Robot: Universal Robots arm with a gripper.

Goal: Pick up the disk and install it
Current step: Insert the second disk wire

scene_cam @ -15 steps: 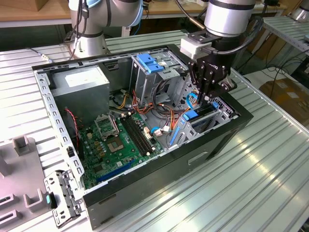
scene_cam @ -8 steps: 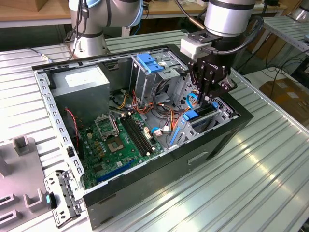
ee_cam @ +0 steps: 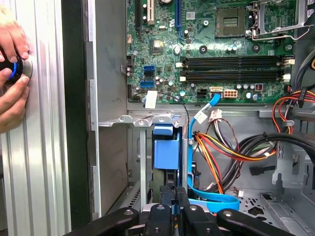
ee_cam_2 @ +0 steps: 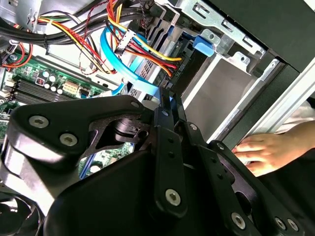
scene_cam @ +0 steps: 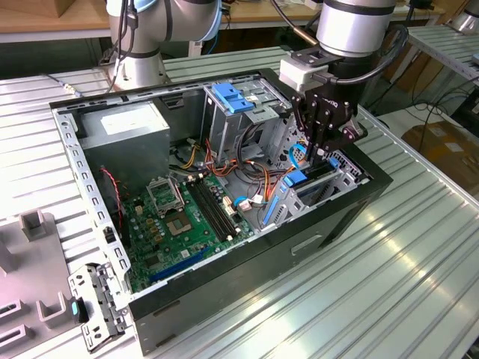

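In the exterior view the tool (scene_cam: pixel 320 153) hangs straight down over the open computer case (scene_cam: pixel 187 299), at the case's corner nearest the view's right. Directly beneath it the disk (scene_cam: pixel 314 178) stands on edge in the small drive cage (scene_cam: pixel 340 187), its blue rail (scene_cam: pixel 296 178) at the end facing the circuit board (scene_cam: pixel 187 217). The disk's long axis runs along the case wall, so it lies below the tool, not beside it.

In the second wrist view the tool's fingers (ee_cam_2: pixel 166 105) are drawn close together beside the flat blue cable. A person's hand (ee_cam_2: pixel 266 150) rests outside the case.

In the first wrist view the tool (ee_cam: pixel 172 196) sits in line with the blue rail (ee_cam: pixel 166 150), narrow and nearly closed at the end of the drive cage.
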